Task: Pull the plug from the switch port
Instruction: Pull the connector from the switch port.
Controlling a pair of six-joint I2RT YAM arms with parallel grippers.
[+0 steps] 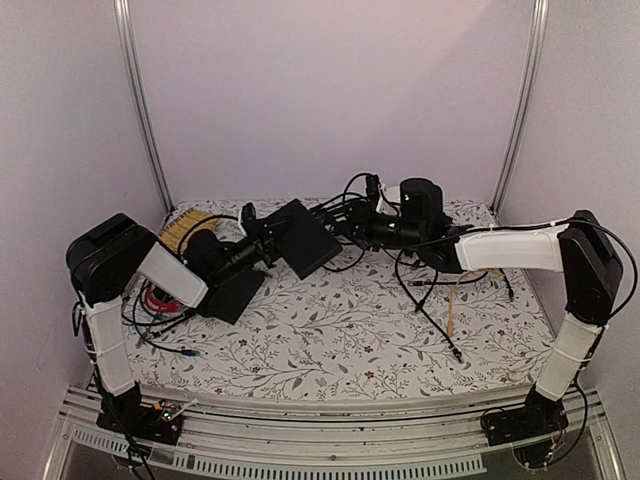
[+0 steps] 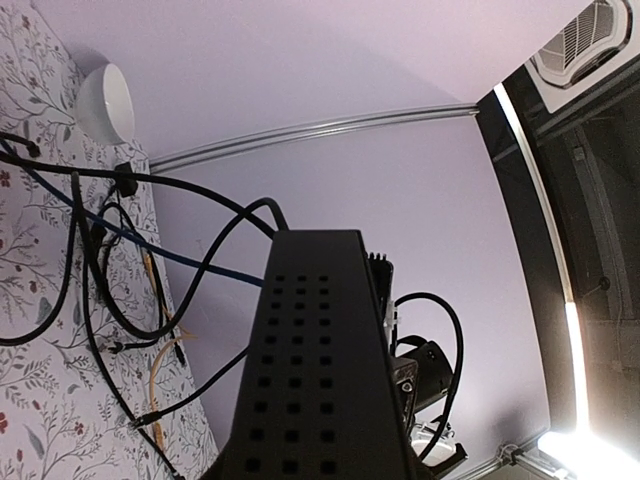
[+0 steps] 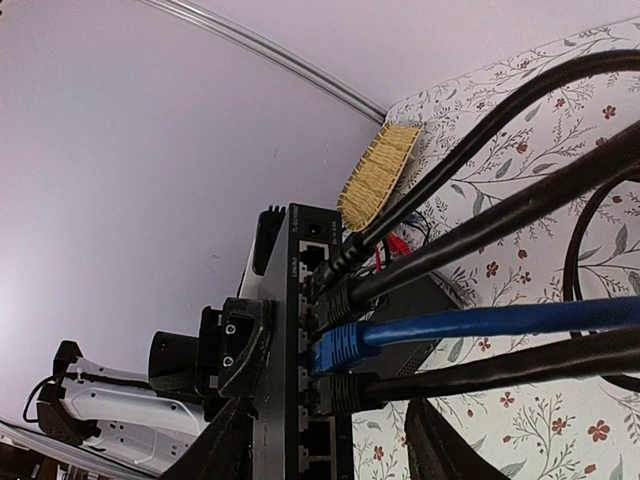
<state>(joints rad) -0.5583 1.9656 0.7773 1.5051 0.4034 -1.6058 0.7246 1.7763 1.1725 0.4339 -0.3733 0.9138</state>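
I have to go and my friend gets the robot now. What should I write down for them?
Left pincer: shut on the switch, holding it tilted up over the flowery cloth.
Right pincer: open, at the socket side of the switch, gripping nothing.
Plugs: one blue plug and three black plugs all sit in their sockets.
Done: the switch is gripped and the right pincer is lined up near the plugs.
Left: close on the plug and pull it straight out while the left pincer holds the switch.
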